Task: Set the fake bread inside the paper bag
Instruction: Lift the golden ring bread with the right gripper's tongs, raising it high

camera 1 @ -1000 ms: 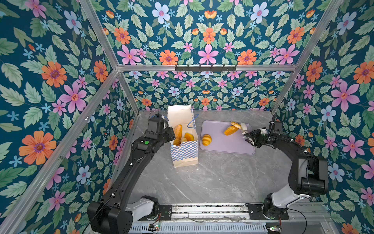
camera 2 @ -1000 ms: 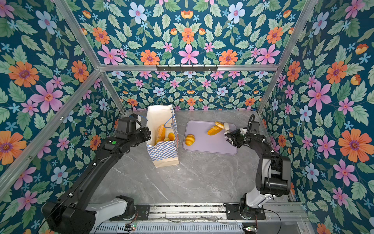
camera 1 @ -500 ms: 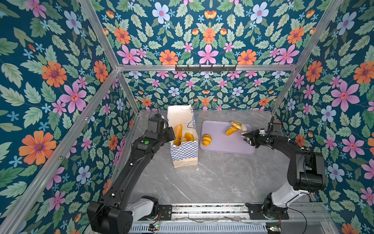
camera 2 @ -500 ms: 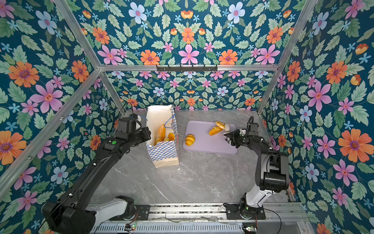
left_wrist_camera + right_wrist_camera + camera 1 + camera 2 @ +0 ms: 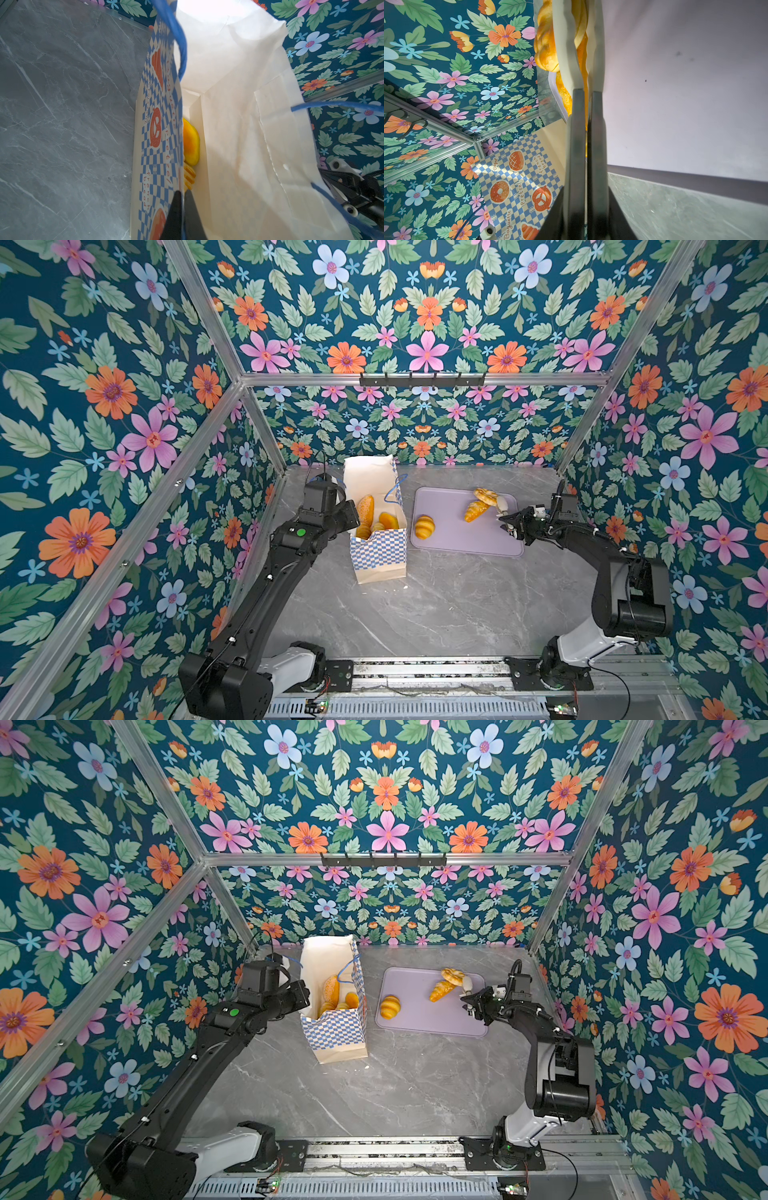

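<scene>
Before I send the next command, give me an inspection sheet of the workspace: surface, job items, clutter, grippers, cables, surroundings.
Surface: grey marble table, bag and tray standing on it.
Job's things: paper bag upright and open, several breads inside; round bun, long pastry and braided ring on the lilac tray.
Clutter: nothing seen.
Grippers: left gripper shut on the bag's wall; right gripper pinching the braided ring.
Cables: wrist cable loops above the right arm.
Surroundings: floral walls, hook rail at the back.
</scene>
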Robot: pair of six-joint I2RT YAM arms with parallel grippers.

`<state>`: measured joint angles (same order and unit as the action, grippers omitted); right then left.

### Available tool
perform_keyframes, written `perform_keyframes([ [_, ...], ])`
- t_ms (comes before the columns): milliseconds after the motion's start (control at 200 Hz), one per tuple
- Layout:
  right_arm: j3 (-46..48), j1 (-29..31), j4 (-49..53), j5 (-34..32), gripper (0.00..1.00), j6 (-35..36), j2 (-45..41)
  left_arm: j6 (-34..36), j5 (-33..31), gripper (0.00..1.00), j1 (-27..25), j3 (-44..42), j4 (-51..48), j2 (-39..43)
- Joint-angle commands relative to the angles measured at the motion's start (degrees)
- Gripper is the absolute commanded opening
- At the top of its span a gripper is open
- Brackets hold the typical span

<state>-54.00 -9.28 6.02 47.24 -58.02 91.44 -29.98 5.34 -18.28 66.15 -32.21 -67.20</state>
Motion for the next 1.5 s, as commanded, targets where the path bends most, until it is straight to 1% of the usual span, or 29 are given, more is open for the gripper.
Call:
perform_keyframes([
  [0,0.12,-0.1,-0.17,-0.22,0.19,0.69,-1.24,0.54,-0.86,0.05,0.0,0.3,-1.76,0.3],
  [280,-0.23,-1.11,3.17,-0.44,0.17,2.35,-4.99,0.57,-0.99,0.05,0.0,0.21,-1.91,0.53],
  [585,-2.55,-1.27,9.84,-1.95,0.17,5.83,-9.74,0.56,-1.04,0.05,0.0,0.63,-1.9,0.38],
  [980,-7.9,-1.3,18.21,-3.78,0.17,9.62,-15.0,0.53,-1.21,0.05,0.0,0.58,-1.96,0.74],
  [1495,-16.68,-1.32,25.99,-3.83,0.17,11.08,-21.56,0.51,-0.99,0.05,-0.02,0.52,-1.63,0.84],
])
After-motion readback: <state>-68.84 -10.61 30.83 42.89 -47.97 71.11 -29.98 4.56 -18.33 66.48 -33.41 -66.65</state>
